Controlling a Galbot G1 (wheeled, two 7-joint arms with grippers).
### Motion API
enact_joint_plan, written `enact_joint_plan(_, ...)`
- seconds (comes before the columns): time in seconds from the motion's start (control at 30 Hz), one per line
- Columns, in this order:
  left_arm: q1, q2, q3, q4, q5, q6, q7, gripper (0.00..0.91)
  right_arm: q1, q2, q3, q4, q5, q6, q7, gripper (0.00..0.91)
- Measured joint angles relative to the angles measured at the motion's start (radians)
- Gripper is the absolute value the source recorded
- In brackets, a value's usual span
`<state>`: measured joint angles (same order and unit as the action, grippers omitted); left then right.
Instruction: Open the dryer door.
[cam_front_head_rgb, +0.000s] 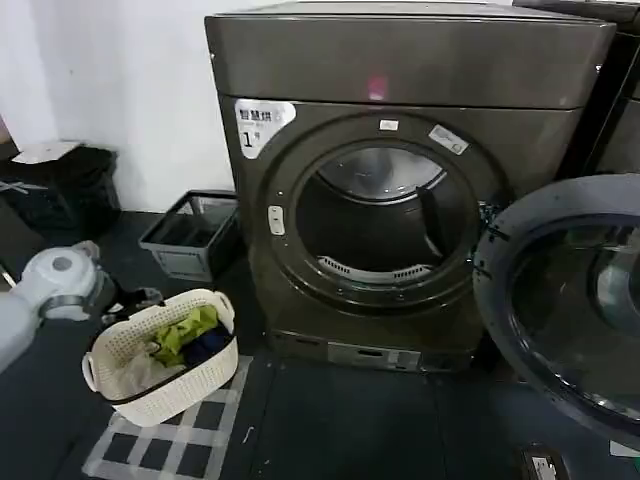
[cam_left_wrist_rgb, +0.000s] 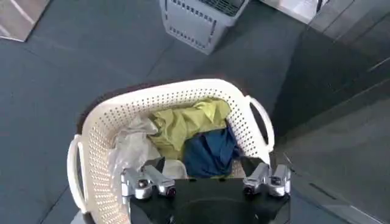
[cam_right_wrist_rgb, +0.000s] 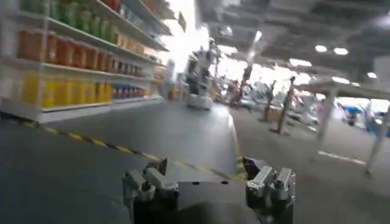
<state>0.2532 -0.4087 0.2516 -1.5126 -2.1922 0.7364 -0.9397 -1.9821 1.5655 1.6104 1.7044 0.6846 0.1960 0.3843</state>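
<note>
Dark grey floor tiles run up to a white wall, and against it stands the dryer (cam_front_head_rgb: 400, 190), a boxy grey-brown machine with a white "1" sticker (cam_front_head_rgb: 262, 124) near its upper left corner and a small pink light (cam_front_head_rgb: 377, 88) glowing on the top panel. Its round opening is uncovered, so the drum inside is plain to see. The dryer door (cam_front_head_rgb: 570, 290) is swung wide out to the machine's right, its dark grey inner side and tinted glass facing the room, hanging off the right edge of the opening. Left of the dryer a grey crate (cam_front_head_rgb: 190, 235) sits on the floor by the wall, and nearer to me a cream perforated laundry basket (cam_front_head_rgb: 165, 370) holds yellow-green, blue and pale clothes. Over that basket hangs the left end effector (cam_left_wrist_rgb: 206, 182), fingers spread apart and holding nothing, well away from the door. Seen from its own wrist camera, the right end effector (cam_right_wrist_rgb: 209, 182) also has its fingers spread and empty, pointed at a long aisle with stocked shelves (cam_right_wrist_rgb: 79, 55).
</note>
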Motion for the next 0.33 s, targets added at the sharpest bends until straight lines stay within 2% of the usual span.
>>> enact_joint_plan(0.13,0.0,0.007,-0.002,0.0,0.004,0.0,0.003,0.907,0.0,0.0,0.003,0.006,-0.001,-0.004,0.006,0.907)
enact_joint_plan(0.33,0.0,0.01,-0.002,-0.002,0.008,0.0,0.006,0.907,-0.014,0.005,0.006,-0.008,-0.058,-0.014,0.012,0.907)
